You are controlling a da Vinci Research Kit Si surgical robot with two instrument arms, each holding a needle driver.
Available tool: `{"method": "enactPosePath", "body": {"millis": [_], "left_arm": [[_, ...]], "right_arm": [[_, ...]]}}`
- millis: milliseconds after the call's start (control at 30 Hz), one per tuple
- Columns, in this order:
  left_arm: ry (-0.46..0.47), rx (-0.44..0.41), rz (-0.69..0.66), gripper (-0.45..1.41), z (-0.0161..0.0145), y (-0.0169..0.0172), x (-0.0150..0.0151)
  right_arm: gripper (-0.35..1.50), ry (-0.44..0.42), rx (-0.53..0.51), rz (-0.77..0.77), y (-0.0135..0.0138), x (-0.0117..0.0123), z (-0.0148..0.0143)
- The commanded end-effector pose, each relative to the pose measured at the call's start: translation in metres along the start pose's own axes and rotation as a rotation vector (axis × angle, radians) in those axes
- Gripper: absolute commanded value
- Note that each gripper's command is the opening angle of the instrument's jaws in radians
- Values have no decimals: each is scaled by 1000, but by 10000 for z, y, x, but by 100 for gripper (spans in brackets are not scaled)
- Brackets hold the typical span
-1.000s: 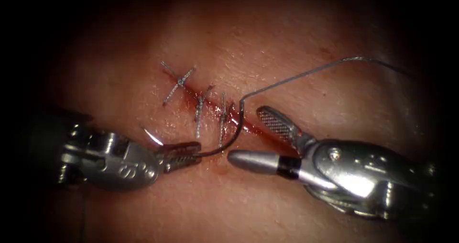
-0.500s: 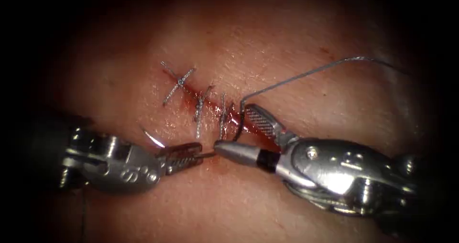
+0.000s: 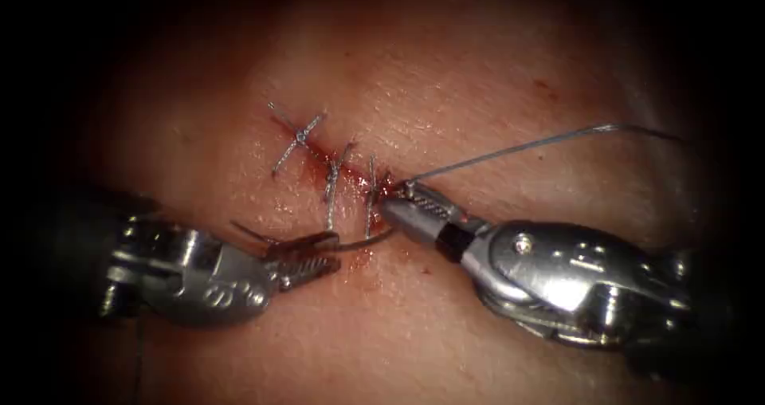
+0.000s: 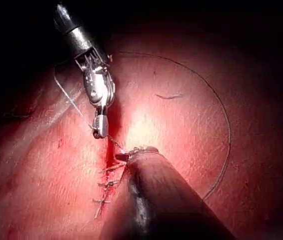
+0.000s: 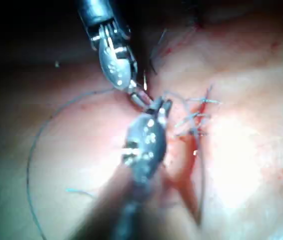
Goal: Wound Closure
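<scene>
Currently, my left tool (image 3: 307, 261) pinches the thin curved steel needle (image 3: 362, 242) near its pointed end, on the left side of the cut. My jaws there are pressed together on the metal. My right tool (image 3: 410, 206) is clamped on the same needle close to its swaged tail, directly over the cut's lower end. The needle's visible arc lies low against the pale pink pork tissue (image 3: 446, 78); I cannot tell whether any part is buried. The fine grey thread (image 3: 518, 146) runs slack from the tail toward the right. Three knotted grey stitches (image 3: 331, 178) cross the red-wet cut (image 3: 319, 156).
</scene>
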Motion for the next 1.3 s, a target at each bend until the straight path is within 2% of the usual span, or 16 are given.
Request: {"method": "enactPosePath", "body": {"millis": [33,133,233,300,533,667,1000,1300], "left_arm": [[18,-24,-66,91,5,4,1],[40,-74,-240,101,-4,-1,9],[39,-149,-414,99,-20,-12,23],[33,-174,-465,99,-26,-20,29],[-43,-306,-523,98,-37,-53,43],[-162,-410,-524,86,-29,-62,41],[-288,-494,-618,84,9,-62,5],[-330,-579,-585,71,24,-52,-14]], "right_arm": [[-35,-2,-1,-32,2,-5,0],[-35,4,21,-115,11,-6,-2],[-35,24,94,-246,19,-6,-1],[-35,30,140,-308,21,-5,0],[-35,24,268,-586,13,-4,0],[-35,67,355,-726,-4,3,-2],[-35,139,430,-884,-32,33,-10],[-35,194,443,-1023,-38,36,-12]]}}
